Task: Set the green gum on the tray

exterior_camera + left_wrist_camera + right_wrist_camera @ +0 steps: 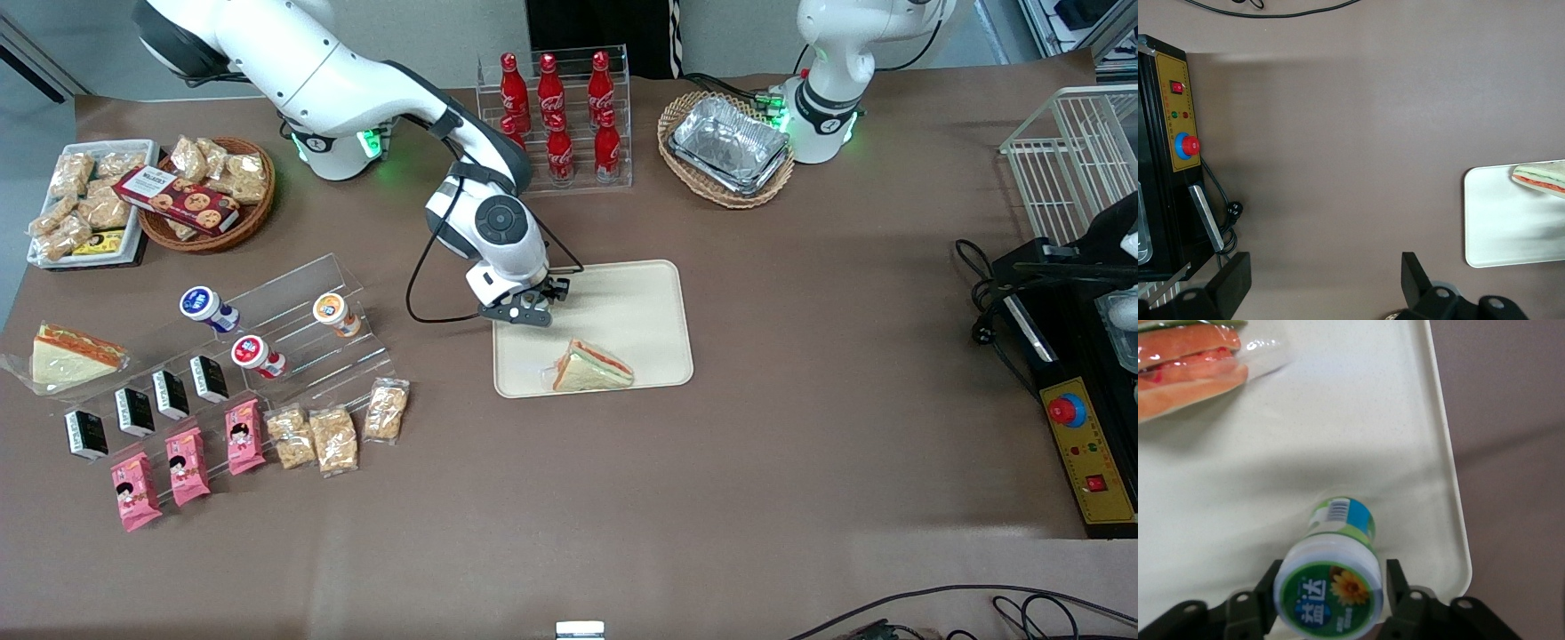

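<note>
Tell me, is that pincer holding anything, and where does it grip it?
No. The pincer is open around the green gum just under its lid, over the tray.

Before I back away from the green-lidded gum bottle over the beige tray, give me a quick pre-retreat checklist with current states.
1. The white gum bottle with green lid between the gripper fingers: ok.
2. Gripper over the beige plastic tray, inside its rim: ok.
3. Bare tray surface under the bottle: ok.
4. Wrapped triangular sandwich apart from the bottle: ok.
5. Bottle base touching the tray: cannot tell.
6. Bottle upright: ok.
</note>
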Action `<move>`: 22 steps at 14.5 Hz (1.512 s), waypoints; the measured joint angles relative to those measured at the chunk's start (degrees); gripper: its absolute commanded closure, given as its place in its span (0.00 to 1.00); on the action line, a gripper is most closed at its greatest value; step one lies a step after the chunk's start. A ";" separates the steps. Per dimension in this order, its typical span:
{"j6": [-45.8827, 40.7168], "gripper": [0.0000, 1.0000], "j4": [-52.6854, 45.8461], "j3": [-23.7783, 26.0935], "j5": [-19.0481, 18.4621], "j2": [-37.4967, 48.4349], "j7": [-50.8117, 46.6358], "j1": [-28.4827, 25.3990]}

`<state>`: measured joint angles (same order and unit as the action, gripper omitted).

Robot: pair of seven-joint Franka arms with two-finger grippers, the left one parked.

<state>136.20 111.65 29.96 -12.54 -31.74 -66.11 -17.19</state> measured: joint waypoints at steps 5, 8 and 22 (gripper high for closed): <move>0.19 0.00 0.32 -0.08 0.00 -0.13 -0.02 0.07; 0.24 0.00 0.30 -0.08 0.00 -0.09 -0.02 0.19; -32.04 0.00 -10.90 -0.49 8.32 24.93 33.76 22.07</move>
<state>104.16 100.75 29.47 -4.22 -6.81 -32.35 4.88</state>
